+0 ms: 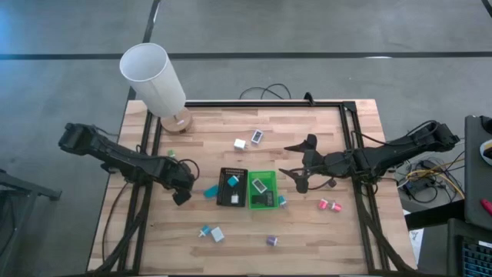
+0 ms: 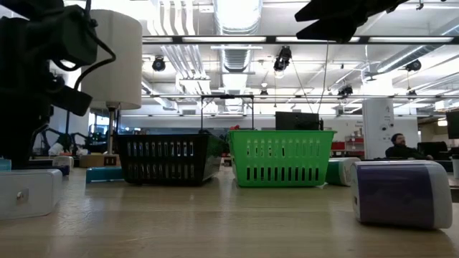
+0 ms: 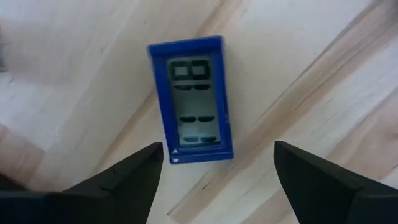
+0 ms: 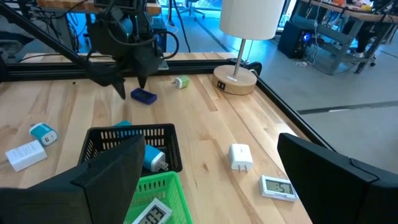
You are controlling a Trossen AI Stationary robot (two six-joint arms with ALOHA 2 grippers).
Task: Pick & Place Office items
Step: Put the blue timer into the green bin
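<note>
While the left pincer hangs open over a flat blue rectangular plastic item on the wooden counter, descent and closing appear next; right pincer waits wide.

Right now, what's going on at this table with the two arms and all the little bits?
The left pincer hangs open just above a small blue item lying flat on the table, holding nothing. The right pincer waits open over the table, right of the green basket. A black basket sits beside the green one, each already holding items. Other small pieces lie scattered around them.
</note>
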